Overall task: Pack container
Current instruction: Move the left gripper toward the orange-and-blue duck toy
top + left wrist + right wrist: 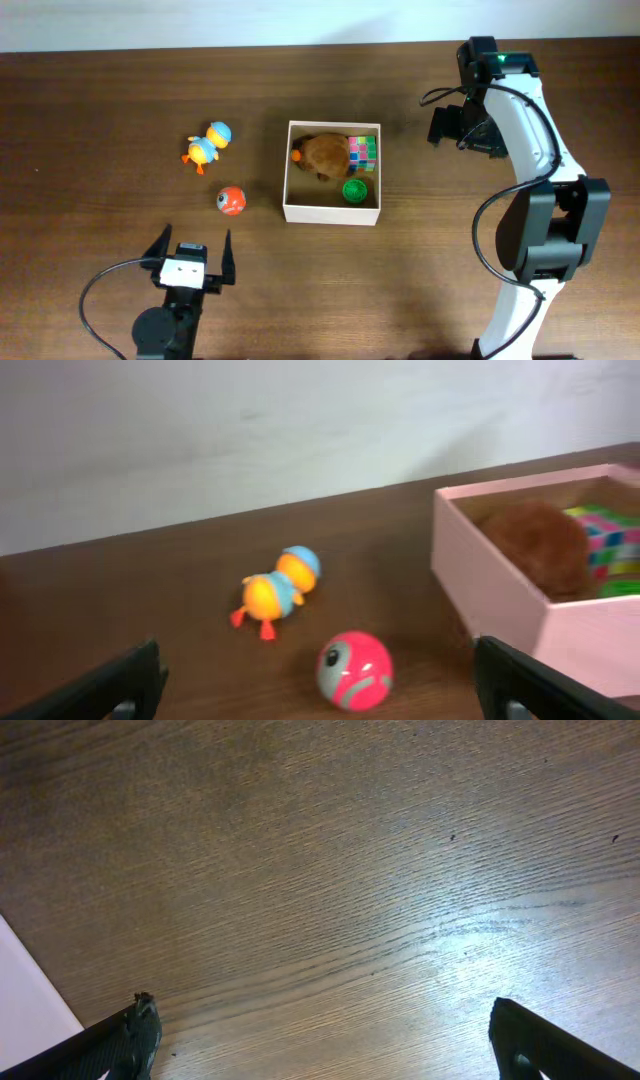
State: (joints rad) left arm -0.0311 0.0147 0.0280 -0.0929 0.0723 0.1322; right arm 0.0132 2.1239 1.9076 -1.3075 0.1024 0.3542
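Observation:
The container [331, 214] sits mid-table and holds a brown plush toy [325, 153], a multicoloured cube [363, 150] and a small green toy [354, 190]. An orange-and-blue duck toy [207, 145] and a red-and-grey ball [231, 200] lie on the table to its left. My left gripper [192, 252] is open and empty, near the front edge, just short of the ball. In the left wrist view the ball [354, 670] lies between my open fingers [320, 695], the duck [277, 592] is behind it and the container [490, 590] is at the right. My right gripper [447, 125] is open and empty, right of the container.
The dark wood table [100, 100] stretches left and behind the toys. The right wrist view shows only bare wood [350, 870] between the open fingers [325, 1045], and a white corner [30, 1010] at the lower left. A pale wall [250, 430] runs behind the table.

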